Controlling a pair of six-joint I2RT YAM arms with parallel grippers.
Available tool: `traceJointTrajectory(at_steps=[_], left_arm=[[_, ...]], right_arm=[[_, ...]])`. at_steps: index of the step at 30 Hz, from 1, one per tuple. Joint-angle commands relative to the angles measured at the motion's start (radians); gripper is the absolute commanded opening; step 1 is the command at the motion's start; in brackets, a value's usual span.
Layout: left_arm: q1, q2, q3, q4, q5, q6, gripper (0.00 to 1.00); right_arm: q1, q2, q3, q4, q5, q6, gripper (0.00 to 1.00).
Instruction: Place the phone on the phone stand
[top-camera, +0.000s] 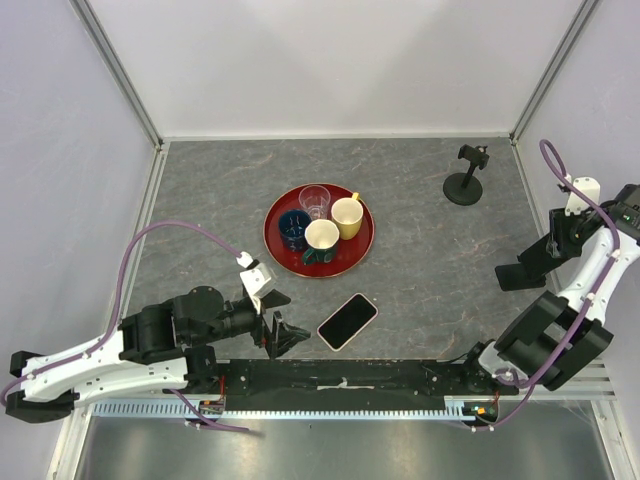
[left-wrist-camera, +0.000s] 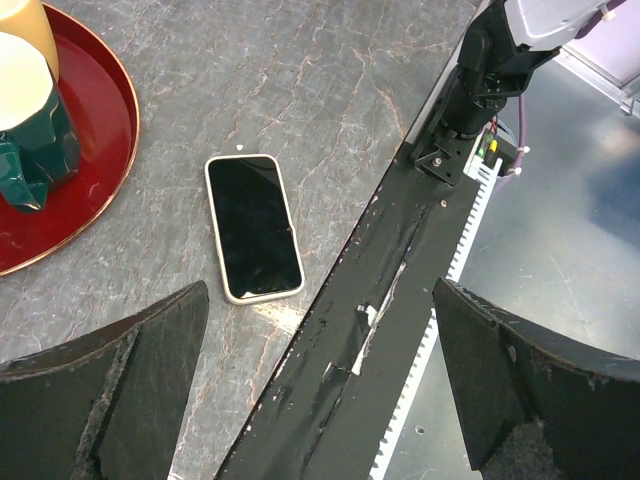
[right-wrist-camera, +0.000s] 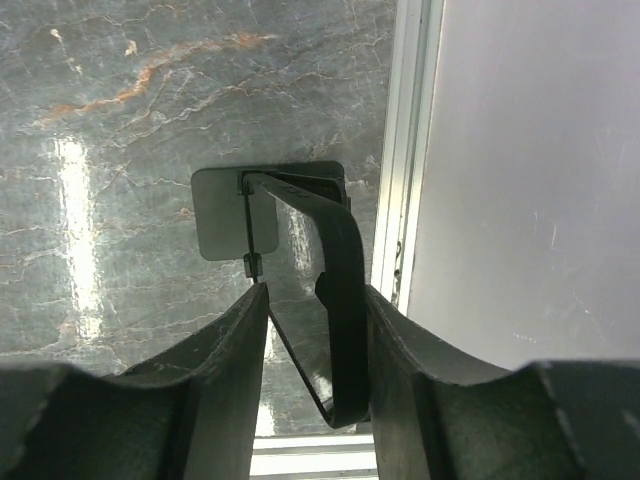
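Note:
The phone (top-camera: 347, 321) lies face up, black screen in a pale case, on the grey table near the front edge. It also shows in the left wrist view (left-wrist-camera: 253, 228). My left gripper (top-camera: 277, 336) is open and empty just left of the phone, and its jaws stand wide apart in the wrist view (left-wrist-camera: 320, 300). My right gripper (top-camera: 518, 276) is at the right side of the table, partly open around a black bent phone stand (right-wrist-camera: 340, 260). The stand's grey base plate (right-wrist-camera: 218, 215) rests on the table by the right wall rail.
A red tray (top-camera: 283, 257) in the middle holds a clear glass (top-camera: 314, 200), a yellow cup (top-camera: 347, 217), a dark blue cup (top-camera: 293, 230) and a green mug (top-camera: 321, 240). A black round-based clamp holder (top-camera: 466, 180) stands at the back right. A black base rail (left-wrist-camera: 400, 270) runs along the front edge.

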Motion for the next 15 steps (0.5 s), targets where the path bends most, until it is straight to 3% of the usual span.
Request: traceJointTrajectory(at_steps=[1, 15], left_arm=[[-0.007, 0.007, 0.001, 0.019, -0.023, 0.038, 1.0], [-0.006, 0.012, -0.001, 0.019, -0.02, 0.038, 1.0]], right_arm=[[0.013, 0.026, 0.033, 0.037, 0.037, 0.004, 0.5], [0.03, 0.059, 0.044, 0.047, 0.096, 0.031, 0.64]])
